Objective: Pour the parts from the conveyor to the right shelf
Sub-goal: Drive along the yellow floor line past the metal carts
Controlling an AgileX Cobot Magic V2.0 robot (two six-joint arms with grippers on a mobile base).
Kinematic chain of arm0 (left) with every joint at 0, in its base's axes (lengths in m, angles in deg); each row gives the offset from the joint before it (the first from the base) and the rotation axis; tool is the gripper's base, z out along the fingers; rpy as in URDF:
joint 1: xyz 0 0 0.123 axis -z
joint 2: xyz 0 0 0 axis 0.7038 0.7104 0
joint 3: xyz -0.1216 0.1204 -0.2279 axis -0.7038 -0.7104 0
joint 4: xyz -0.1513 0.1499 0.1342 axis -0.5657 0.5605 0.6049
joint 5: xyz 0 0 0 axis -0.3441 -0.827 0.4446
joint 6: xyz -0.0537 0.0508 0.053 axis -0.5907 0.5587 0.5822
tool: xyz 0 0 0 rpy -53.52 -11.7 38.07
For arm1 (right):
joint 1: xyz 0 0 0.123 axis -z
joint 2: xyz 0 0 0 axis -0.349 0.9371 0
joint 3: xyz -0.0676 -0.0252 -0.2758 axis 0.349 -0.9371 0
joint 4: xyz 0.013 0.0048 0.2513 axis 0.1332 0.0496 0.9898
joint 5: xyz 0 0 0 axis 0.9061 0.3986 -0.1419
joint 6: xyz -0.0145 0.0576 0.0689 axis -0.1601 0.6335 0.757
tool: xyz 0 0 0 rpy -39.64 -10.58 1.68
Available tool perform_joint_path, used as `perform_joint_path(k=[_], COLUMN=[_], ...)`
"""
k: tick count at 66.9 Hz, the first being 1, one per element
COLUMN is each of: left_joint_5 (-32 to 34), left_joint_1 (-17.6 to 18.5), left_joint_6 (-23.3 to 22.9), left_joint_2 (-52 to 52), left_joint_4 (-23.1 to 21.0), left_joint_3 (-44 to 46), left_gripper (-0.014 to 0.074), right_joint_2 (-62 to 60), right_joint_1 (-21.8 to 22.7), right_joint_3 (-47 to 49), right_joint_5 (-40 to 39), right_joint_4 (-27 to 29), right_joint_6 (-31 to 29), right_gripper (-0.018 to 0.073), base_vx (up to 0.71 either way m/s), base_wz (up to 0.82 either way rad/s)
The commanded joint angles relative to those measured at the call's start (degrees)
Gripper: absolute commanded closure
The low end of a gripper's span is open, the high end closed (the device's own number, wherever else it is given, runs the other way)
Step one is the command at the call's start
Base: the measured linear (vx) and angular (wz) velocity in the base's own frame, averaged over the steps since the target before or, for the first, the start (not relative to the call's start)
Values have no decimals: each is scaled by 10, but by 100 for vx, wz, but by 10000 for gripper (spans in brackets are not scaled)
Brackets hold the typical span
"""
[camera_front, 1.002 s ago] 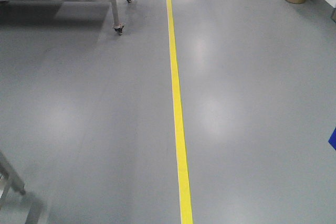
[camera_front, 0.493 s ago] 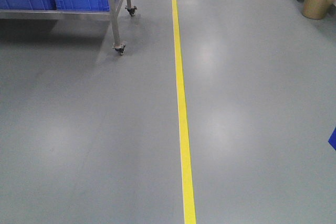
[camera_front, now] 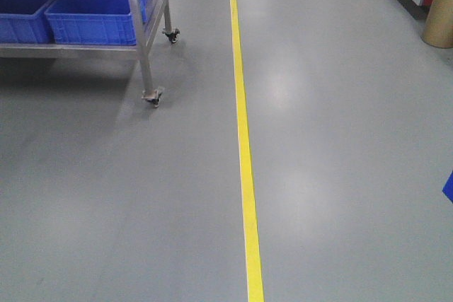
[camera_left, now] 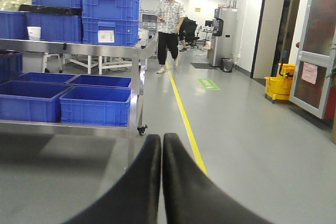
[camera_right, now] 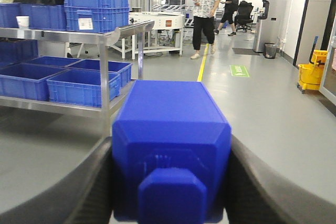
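Note:
The blue block (camera_right: pixel 170 124), one of the parts, fills the right wrist view, nub toward the camera. My right gripper (camera_right: pixel 171 148) is shut on it, one dark finger against each side. In the left wrist view my left gripper (camera_left: pixel 161 138) is shut, fingers pressed together with nothing between them. The stainless steel shelf (camera_front: pixel 145 47) on casters holds blue bins (camera_front: pixel 92 15) at the front view's top left. It also shows ahead and to the left in both wrist views, shelf (camera_left: pixel 79 48) and shelf (camera_right: pixel 79 36). What looks like a white conveyor is in view behind the shelf in the right wrist view.
A yellow floor line (camera_front: pixel 244 160) runs up the grey floor just right of the shelf's casters. A person (camera_left: pixel 169 24) stands on that line farther off. A yellow mop bucket (camera_left: pixel 278 87) and a gold cylinder (camera_front: pixel 439 15) stand at the right.
In the front view the shelf has slid down the frame and looks larger, with more of its bins showing. The gold cylinder has shifted toward the right edge.

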Motion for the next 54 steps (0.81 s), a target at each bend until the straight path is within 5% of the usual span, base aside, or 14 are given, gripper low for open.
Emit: perform_joint_path(k=[1,54], left_joint_5=[45,45], left_joint_1=[1,1], left_joint_6=[-4,-4], left_joint_2=[-5,-5], left_joint_4=[-5,-5], left_joint_3=[-15,-15], left_gripper=[603,603], right_joint_2=[6,6], right_joint_1=[2,2], right_joint_3=[14,14], right_joint_5=[-45,-45], right_joint_4=[-6,-6], right_joint_6=[-6,-6], right_gripper=[564,564], base_vx=[71,66], base_wz=[-9,-1])
